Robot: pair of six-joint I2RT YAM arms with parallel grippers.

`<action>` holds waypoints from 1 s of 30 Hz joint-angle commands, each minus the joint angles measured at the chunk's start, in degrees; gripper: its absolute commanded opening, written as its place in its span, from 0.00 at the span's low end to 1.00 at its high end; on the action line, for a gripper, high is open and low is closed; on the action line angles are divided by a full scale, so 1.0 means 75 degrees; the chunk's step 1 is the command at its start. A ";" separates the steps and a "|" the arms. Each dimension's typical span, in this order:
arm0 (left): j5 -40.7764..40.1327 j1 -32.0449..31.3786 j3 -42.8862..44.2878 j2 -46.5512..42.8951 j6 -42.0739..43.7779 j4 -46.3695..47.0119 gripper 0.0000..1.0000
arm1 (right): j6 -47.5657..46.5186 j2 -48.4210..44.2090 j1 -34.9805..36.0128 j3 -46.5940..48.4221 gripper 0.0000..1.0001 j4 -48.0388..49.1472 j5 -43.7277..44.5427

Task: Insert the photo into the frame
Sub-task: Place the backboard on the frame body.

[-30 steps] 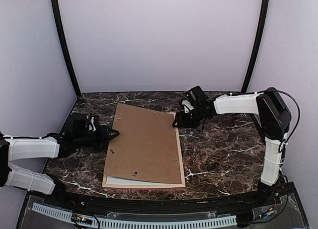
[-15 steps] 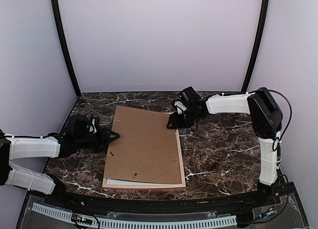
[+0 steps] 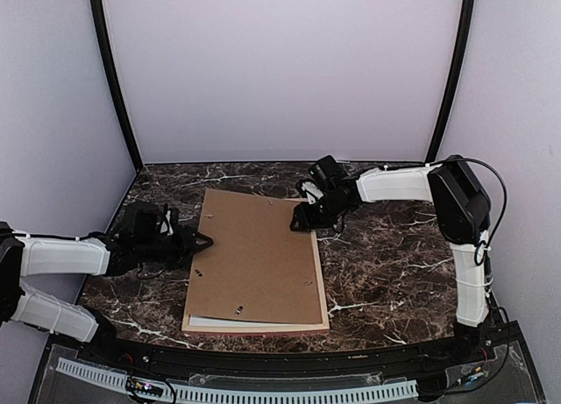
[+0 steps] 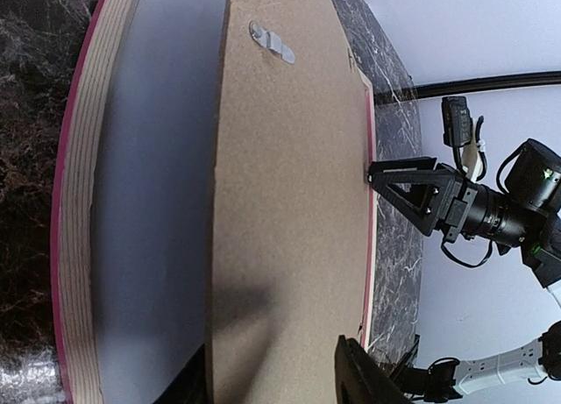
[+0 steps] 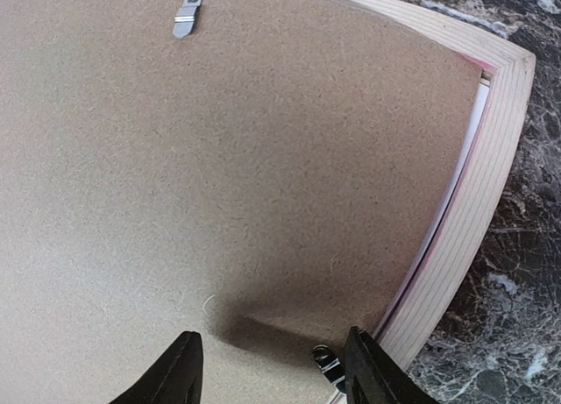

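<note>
The frame (image 3: 323, 286) lies face down on the table, its pale wood back up and a pink edge showing. The brown backing board (image 3: 254, 259) is tilted over it, its left edge raised, slightly skewed. The photo is hidden under the board. My left gripper (image 3: 207, 241) is open at the board's left edge; in the left wrist view (image 4: 267, 360) its fingers stand apart with the board (image 4: 289, 202) ahead and the frame rail (image 4: 79, 246) at left. My right gripper (image 3: 300, 220) is open, low over the board's far right corner; in the right wrist view (image 5: 272, 334) a metal turn clip (image 5: 326, 365) lies by its right finger.
A white sheet (image 3: 210, 321) peeks out under the board at the frame's near left corner. Small metal clips (image 5: 186, 14) sit on the board. Dark marble table (image 3: 394, 264) extends to the right of the frame. Purple walls enclose the back and sides.
My right gripper has moved left and down onto the board's far right corner. My left gripper has stayed at the board's left edge. The board has shifted slightly.
</note>
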 commanded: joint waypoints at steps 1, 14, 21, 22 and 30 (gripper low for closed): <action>0.0242 -0.0047 0.0301 0.0056 0.0144 0.0164 0.45 | -0.0093 0.0166 0.0109 0.0197 0.55 -0.0264 0.0028; 0.0169 -0.0047 0.0396 0.0179 0.0301 0.0009 0.45 | 0.0883 -0.0044 0.0132 0.0095 0.51 -0.0542 -0.0344; 0.0174 -0.0046 0.0415 0.0262 0.0345 -0.0005 0.46 | 0.1100 -0.0056 0.0123 0.0045 0.50 -0.0497 -0.0719; 0.0171 -0.0046 0.0420 0.0262 0.0350 -0.0007 0.46 | 0.1135 -0.0071 0.0123 0.0030 0.50 -0.0481 -0.0775; 0.0129 -0.0047 0.0464 0.0305 0.0423 -0.0080 0.46 | 0.1378 -0.0029 0.0123 0.0110 0.49 -0.0571 -0.0944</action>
